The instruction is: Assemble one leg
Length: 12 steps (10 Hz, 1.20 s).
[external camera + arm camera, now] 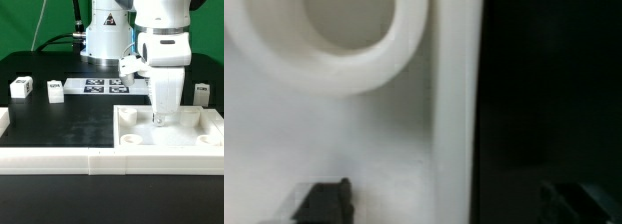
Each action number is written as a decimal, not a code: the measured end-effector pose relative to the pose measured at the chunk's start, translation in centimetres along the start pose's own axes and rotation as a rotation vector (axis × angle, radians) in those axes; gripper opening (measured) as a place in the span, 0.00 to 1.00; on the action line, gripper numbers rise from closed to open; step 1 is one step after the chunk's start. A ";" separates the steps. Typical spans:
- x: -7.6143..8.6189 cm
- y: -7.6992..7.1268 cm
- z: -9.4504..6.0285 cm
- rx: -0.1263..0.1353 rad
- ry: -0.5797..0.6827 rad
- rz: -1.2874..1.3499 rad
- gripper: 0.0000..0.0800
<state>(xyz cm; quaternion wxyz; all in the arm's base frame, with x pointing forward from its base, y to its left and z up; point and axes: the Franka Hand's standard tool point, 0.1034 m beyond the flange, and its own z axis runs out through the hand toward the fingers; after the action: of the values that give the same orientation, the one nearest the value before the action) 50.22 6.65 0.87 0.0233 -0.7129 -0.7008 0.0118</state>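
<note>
- My gripper (pixel 158 117) hangs straight down over the white panel (pixel 190 132), tips low near its surface.
- In the wrist view my fingers (pixel 327 200) stand wide apart. Only the panel, its edge and the black table (pixel 60 125) show between them, so they are released and hold nothing.
- A round corner socket (pixel 349 50) lies near the fingertips.
- The nearest leg (pixel 201 93) stands on the table beyond the panel, at about 2 o'clock from my tips in the exterior view.
- Its long axis looks upright, though it is small to judge.
- A second leg (pixel 53 92) and a third leg (pixel 20 88) sit toward 10 o'clock, well apart.
- I judge I must rise clear of the rim, then swing toward 2 o'clock.
</note>
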 end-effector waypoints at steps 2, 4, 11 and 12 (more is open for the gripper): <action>0.0 0.0 0.0 0.000 0.000 0.000 0.80; 0.0 0.0 0.0 0.000 0.000 0.000 0.81; 3.0 -2.9 -3.5 -0.029 -0.014 0.218 0.81; 3.6 -2.9 -3.5 -0.031 -0.012 0.229 0.81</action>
<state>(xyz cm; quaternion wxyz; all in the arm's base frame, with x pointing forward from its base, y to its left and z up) 47.52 10.23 4.61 0.0066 -0.7886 -0.6149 0.0079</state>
